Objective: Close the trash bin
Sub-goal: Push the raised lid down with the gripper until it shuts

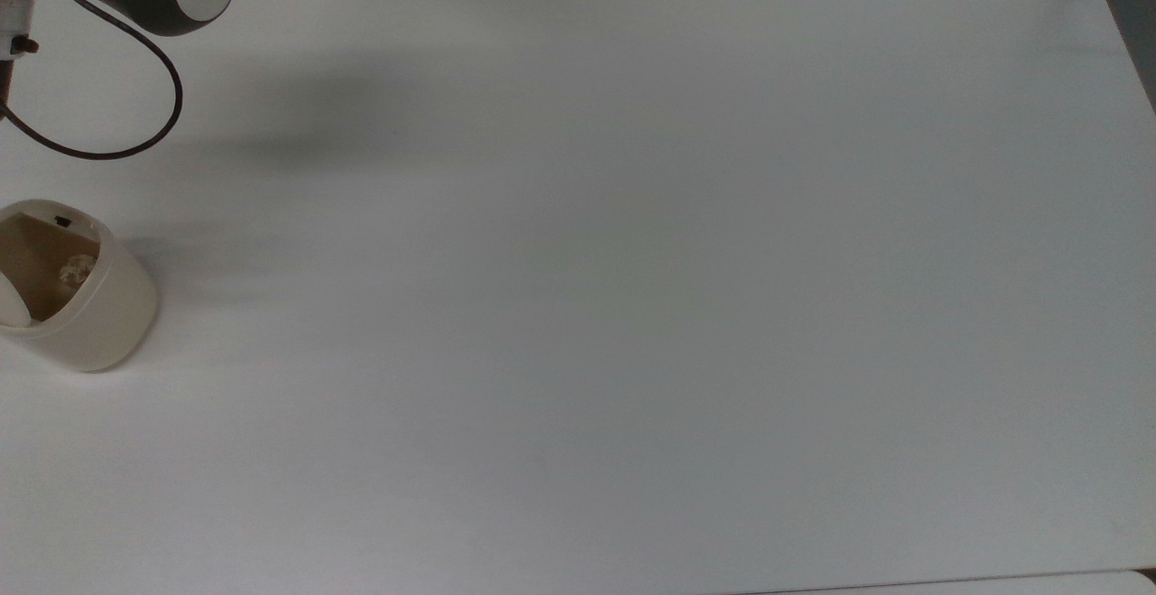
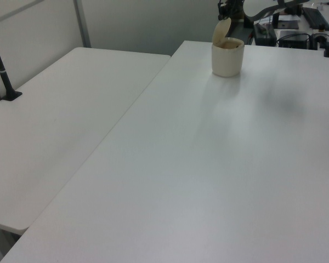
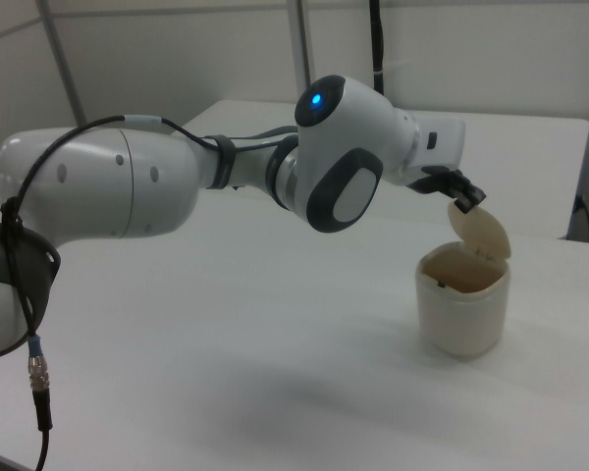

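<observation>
- One object matters here: the trash bin (image 3: 462, 308), at the lower right of the right view and at the far left edge of the top view, with its lid (image 3: 480, 232) tilted up and open.
- The gripper (image 3: 461, 192) sits at the lid's top edge in the right view, touching or just beside it; it is shut.
- A good close, I judge, is a gentle push on the upper lid, forward and down along the hinge arc, not sideways, or the light bin may slide or tip.
- The table (image 1: 632, 306) lies bare toward the top view's right; the bin stands near the table's edge in the left view.
- The cable (image 1: 135, 139) loops at the top view's upper left, apart from the bin.
</observation>
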You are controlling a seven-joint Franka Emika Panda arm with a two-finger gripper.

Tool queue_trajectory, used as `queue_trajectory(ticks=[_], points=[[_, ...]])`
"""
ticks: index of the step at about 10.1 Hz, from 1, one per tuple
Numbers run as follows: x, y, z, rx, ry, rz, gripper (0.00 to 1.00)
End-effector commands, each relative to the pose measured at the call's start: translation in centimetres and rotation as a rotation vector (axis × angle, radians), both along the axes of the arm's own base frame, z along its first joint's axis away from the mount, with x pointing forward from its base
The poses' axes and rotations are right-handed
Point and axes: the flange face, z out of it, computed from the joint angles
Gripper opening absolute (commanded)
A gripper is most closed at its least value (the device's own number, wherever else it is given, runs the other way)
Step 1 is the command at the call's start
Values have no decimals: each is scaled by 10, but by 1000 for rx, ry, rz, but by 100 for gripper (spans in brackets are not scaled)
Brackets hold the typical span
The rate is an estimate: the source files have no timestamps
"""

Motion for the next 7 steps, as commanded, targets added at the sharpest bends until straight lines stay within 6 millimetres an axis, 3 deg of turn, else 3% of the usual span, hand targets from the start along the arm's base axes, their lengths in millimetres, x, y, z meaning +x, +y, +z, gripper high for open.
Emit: queue_trajectory(ticks=[1, 4, 7], points=[[-15, -3, -7, -29, 37, 29, 0], [-36, -2, -7, -55, 84, 65, 0], [-49, 4, -23, -61, 140, 104, 0]])
